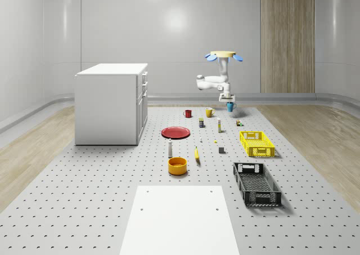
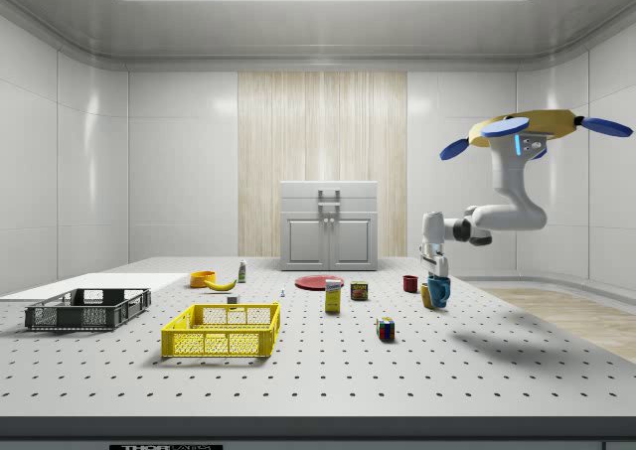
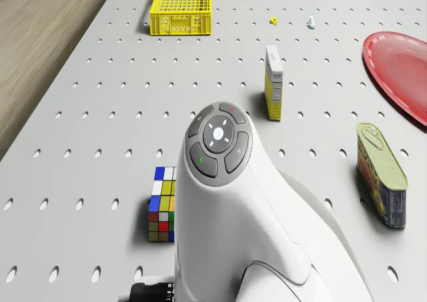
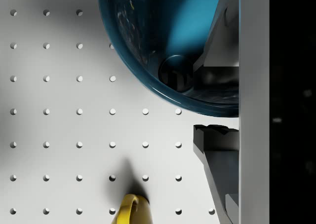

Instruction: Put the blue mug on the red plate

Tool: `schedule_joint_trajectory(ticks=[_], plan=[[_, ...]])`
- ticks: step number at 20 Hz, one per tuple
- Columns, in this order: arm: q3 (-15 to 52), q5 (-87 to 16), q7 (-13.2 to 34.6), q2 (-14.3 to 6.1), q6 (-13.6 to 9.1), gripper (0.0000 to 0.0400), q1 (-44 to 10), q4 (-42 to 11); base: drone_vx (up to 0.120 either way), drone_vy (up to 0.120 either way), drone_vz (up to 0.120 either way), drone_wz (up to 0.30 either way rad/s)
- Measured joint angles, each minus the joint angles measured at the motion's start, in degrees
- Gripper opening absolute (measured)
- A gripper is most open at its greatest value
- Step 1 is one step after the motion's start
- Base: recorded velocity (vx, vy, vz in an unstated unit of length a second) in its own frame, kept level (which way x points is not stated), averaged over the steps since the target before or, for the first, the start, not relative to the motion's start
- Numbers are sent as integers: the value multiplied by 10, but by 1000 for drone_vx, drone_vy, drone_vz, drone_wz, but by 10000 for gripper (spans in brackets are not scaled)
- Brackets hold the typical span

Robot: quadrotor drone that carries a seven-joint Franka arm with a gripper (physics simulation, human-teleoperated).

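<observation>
The blue mug (image 1: 231,106) hangs just above the perforated table (image 1: 112,198) at its far end, pinched by the gripper (image 4: 212,98). In the wrist view one finger (image 4: 217,36) sits inside the cup and the other (image 4: 217,150) outside, the rim clamped between them, so the fingers stand only a wall's width apart. The mug's top runs out of that picture, and a pale upright band and black strip cover its side.

The yellow mug (image 1: 209,112) stands on the table close beside it; in the side view the blue one partly covers it, and the wrist view catches just its handle. The drone (image 2: 532,130) hovers high above this far end, arm (image 2: 497,212) bent down to the mug.

The red plate (image 1: 175,132) lies well apart, nearer the white cabinet (image 1: 109,103), with a red mug (image 1: 188,113) behind it. Between mug and plate stand a small tin (image 3: 381,175) and a slim box (image 3: 273,82); a colour cube (image 3: 161,203) sits half hidden behind the arm in the drone view.

The table edge and wooden floor (image 1: 326,137) are near the mug on the whole-scene view's right. The yellow crate (image 1: 257,143) and black crate (image 1: 257,183) line that side.
</observation>
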Motion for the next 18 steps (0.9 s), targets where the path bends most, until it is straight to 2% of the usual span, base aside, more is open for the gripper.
schedule_joint_trajectory(ticks=[6, 18], plan=[[3, 5, 1, -6, 5, 100, -1, 0, 120, -120, 120, 0], [5, 10, 3, -18, 16, 100, -4, 0, 120, -120, 3, 0]])
